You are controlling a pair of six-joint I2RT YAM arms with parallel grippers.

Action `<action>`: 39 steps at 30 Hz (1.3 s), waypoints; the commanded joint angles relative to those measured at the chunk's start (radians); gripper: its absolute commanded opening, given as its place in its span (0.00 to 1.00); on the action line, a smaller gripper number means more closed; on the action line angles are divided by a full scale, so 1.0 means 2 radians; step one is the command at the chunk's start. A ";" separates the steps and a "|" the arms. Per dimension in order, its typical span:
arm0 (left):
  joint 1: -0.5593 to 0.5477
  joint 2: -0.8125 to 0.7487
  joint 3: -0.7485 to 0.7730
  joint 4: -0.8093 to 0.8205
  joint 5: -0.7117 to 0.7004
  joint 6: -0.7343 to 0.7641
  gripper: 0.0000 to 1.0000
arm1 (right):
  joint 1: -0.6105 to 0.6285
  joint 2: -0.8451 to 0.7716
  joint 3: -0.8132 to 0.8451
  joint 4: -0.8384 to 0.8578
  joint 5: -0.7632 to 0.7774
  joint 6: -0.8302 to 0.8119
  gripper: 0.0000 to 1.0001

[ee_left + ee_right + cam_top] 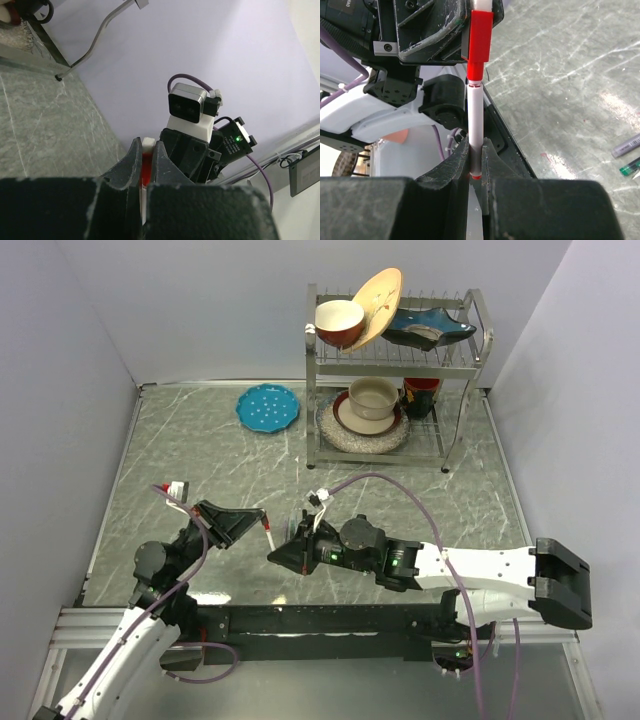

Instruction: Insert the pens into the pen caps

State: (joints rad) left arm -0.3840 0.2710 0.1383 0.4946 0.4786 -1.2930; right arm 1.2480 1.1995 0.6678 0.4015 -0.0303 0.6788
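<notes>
In the right wrist view my right gripper is shut on the lower end of a white pen with a red end, held upright. The pen's upper end sits in a red pen cap, pinched by the left gripper's dark jaws above it. In the left wrist view my left gripper is shut on that red cap, with the right gripper's body just beyond. From above, both grippers meet over the table, left gripper, right gripper, with the pen between them. Two more pens, grey and dark green, lie on the table.
A metal dish rack with bowls and plates stands at the back right. A blue perforated plate lies to its left. Walls close in the marble table on the left, back and right.
</notes>
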 commanded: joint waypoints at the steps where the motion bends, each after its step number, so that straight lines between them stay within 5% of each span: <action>1: -0.004 -0.002 0.027 -0.023 0.034 0.014 0.01 | -0.004 -0.028 0.006 0.026 0.037 -0.008 0.00; 21: -0.017 0.079 -0.013 0.018 0.061 0.061 0.01 | -0.072 -0.020 0.099 -0.030 0.037 -0.053 0.00; 39: -0.101 0.210 -0.035 0.090 0.058 0.074 0.01 | -0.133 0.013 0.160 -0.044 0.013 -0.105 0.00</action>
State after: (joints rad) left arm -0.4873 0.6281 0.1265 0.7258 0.3412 -1.1553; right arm 1.0462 1.2335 0.8272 0.0151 -0.1890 0.5053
